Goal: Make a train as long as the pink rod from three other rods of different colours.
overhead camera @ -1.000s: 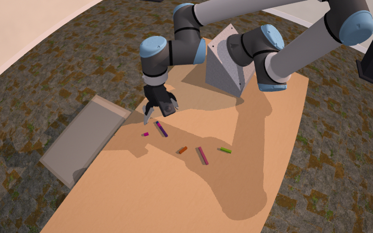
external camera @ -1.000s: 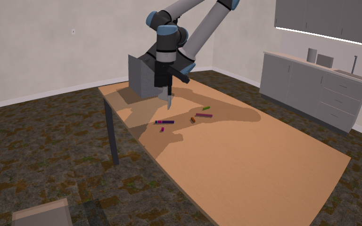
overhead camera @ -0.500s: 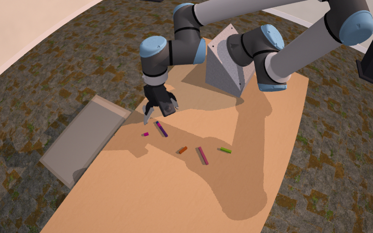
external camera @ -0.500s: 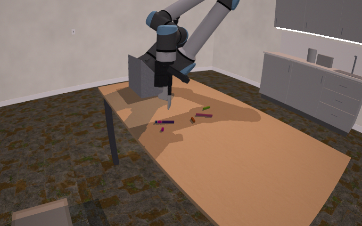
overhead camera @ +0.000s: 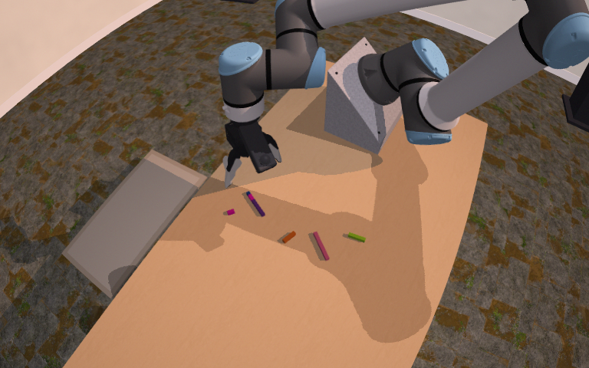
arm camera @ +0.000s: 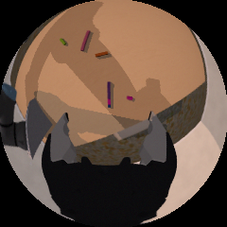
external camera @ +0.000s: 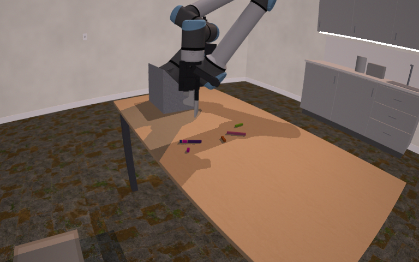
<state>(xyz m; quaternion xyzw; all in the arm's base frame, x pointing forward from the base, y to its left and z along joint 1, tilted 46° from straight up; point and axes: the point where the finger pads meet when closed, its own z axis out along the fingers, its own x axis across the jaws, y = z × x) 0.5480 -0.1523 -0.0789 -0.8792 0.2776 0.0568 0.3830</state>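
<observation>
A short line of three rods lies flat, end to end: a blue rod (overhead camera: 248, 192) (external camera: 180, 141) (arm camera: 109, 107), a magenta rod (overhead camera: 251, 198) (external camera: 184, 141) (arm camera: 109, 101) and a purple rod (overhead camera: 258, 208) (external camera: 194, 141) (arm camera: 109, 89). A second magenta rod (overhead camera: 230, 211) (external camera: 187, 150) (arm camera: 130, 98) lies apart beside them. The pink rod (overhead camera: 320, 245) (external camera: 235, 133) (arm camera: 86, 41), an orange rod (overhead camera: 288, 237) (external camera: 223, 138) (arm camera: 101, 54) and a lime rod (overhead camera: 356, 237) (external camera: 238, 125) (arm camera: 62, 42) lie further off. My gripper (overhead camera: 251, 171) (external camera: 195, 113) (arm camera: 108, 112) is open and empty, raised above the table near the blue end of the line.
The rods lie on a wooden table (overhead camera: 260, 303) (external camera: 277, 185) (arm camera: 151, 47). The arm's grey mount block (overhead camera: 351, 108) (external camera: 163, 89) stands at the table's far end. A grey tray (overhead camera: 129, 217) (arm camera: 132, 130) lies on the floor beside the table edge near the gripper.
</observation>
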